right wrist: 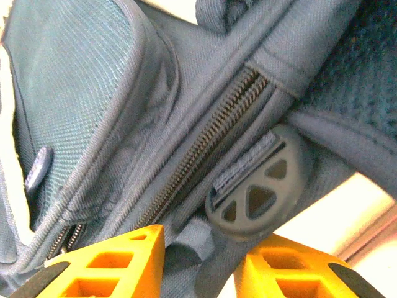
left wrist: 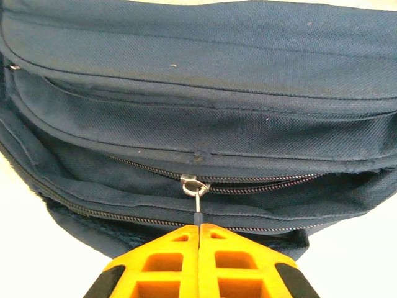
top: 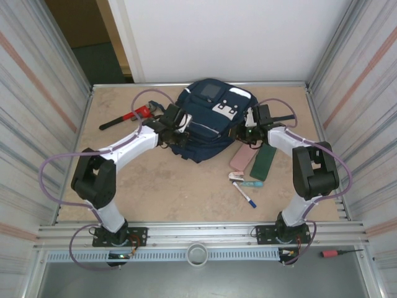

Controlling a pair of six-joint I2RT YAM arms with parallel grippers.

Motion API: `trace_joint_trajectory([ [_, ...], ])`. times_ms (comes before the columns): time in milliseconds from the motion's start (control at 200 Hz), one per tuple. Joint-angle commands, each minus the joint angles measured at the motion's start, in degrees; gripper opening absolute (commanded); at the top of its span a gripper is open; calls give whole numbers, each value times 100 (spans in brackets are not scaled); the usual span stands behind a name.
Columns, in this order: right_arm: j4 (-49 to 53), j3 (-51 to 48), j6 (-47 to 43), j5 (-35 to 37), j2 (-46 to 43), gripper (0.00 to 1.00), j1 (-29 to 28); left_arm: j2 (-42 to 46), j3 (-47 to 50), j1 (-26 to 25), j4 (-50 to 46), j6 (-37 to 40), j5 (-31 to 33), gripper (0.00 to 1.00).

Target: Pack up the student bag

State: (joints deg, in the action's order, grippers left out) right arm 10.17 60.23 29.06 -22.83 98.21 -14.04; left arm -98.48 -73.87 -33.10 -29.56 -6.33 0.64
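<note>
- Backpack: navy, lying at the far middle of the table with its front pocket up, between the two arms.
- Left gripper: at the bag's left side. The jaws are fully closed, the yellow fingers pressed flat together. They pinch the thin metal zip pull of a zip running across the bag's side. The slider sits just beyond the fingertips.
- Right gripper: at the bag's right side. The jaws are partly apart, with a clear gap between the yellow fingers. Folded bag fabric sits in that gap and is not clamped. I cannot tell whether either finger touches it.
- Just past the right fingertips is a round grey rubber tab with a webbing strip through it, beside a row of zip teeth.
- Right of the bag, a pink case and a green case lie side by side. A pen lies nearer the arm bases.
- Left of the bag, a red-handled wrench lies near the far left corner.
</note>
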Motion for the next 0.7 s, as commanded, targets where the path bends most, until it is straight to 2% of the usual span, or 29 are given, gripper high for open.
trace_joint_trajectory([
  [0,57,-122,-93,146,-250,35,-190,-184,189,-34,260,-139,-207,0],
  [170,29,-237,-67,208,-281,41,-285,-359,296,-47,559,-224,-389,0],
  [401,37,-266,-85,230,-304,41,-336,-613,445,-47,828,-373,-475,0],
  [696,37,-194,-93,200,-223,40,-367,-775,552,-21,1083,-562,-534,10],
])
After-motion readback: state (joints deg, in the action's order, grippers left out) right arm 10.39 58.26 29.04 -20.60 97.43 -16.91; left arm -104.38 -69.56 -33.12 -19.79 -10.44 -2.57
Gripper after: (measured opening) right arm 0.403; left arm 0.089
